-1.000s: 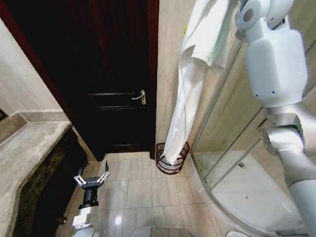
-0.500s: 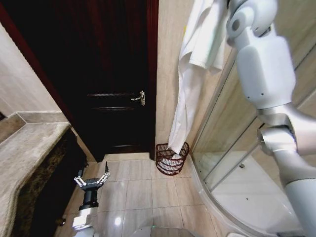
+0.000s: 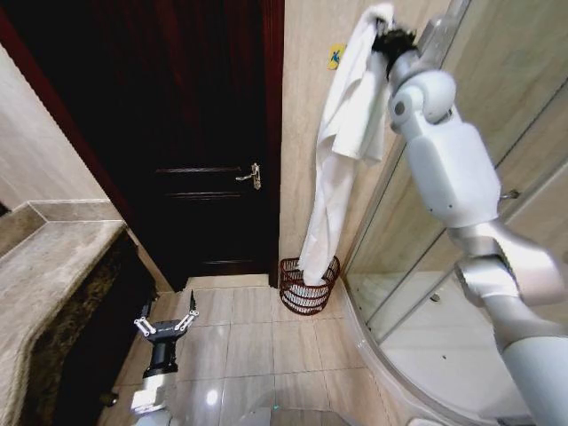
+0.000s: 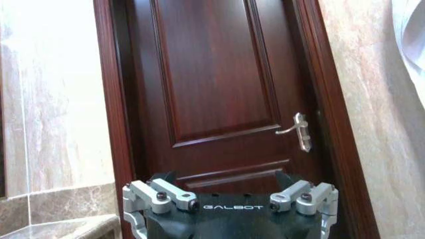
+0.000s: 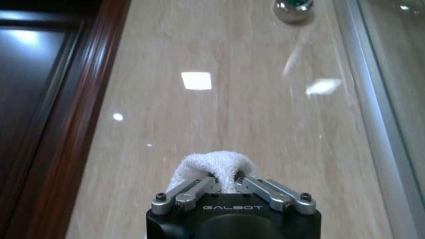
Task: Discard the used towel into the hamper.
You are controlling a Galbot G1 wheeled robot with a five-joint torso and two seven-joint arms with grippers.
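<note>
Towel [image 3: 342, 151] hangs long against the marble wall [image 3: 306, 106] beside your dark door [image 3: 191, 133], its lower end in the hamper [image 3: 309, 286] on the tiled floor [image 3: 253, 346]. Right claw [image 3: 389, 40] raised high, clamped on the towel's top. Left claw [image 3: 165, 324] low, spread wide, holding nothing.

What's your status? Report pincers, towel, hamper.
Right pincer raised high, shut on towel. Towel's tail hangs into hamper by the wall. Left pincer open, parked low. Nothing in the way.
</note>
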